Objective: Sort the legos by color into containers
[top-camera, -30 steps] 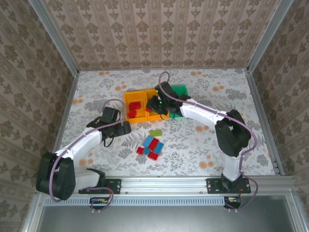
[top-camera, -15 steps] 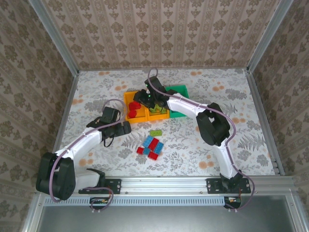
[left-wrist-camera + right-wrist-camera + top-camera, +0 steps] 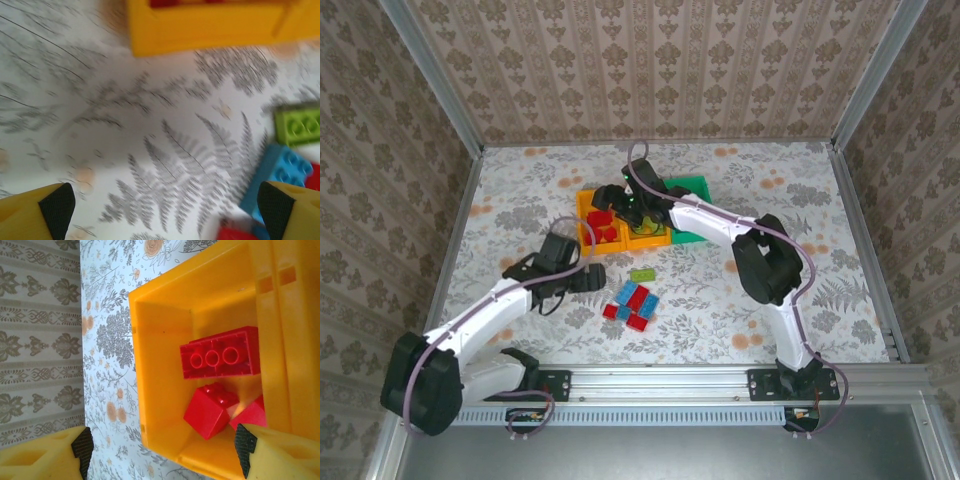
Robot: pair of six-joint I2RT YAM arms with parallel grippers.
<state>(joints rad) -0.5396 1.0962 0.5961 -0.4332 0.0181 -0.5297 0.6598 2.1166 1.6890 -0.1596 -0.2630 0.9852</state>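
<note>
We line up the next pick.
Our right fingers [image 3: 80, 452] hang apart, empty, over the orange plastic bin [image 3: 160, 305] holding red studded bricks [image 3: 220, 359]; our left fingers [image 3: 55, 206] stand apart near a loose blue studded brick [image 3: 280, 172] on the desk [image 3: 150, 125], which we should straddle squarely.

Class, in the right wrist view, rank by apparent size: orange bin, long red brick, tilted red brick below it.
Largest: orange bin
Then: long red brick
Smallest: tilted red brick, though tilt may hide part.
</note>
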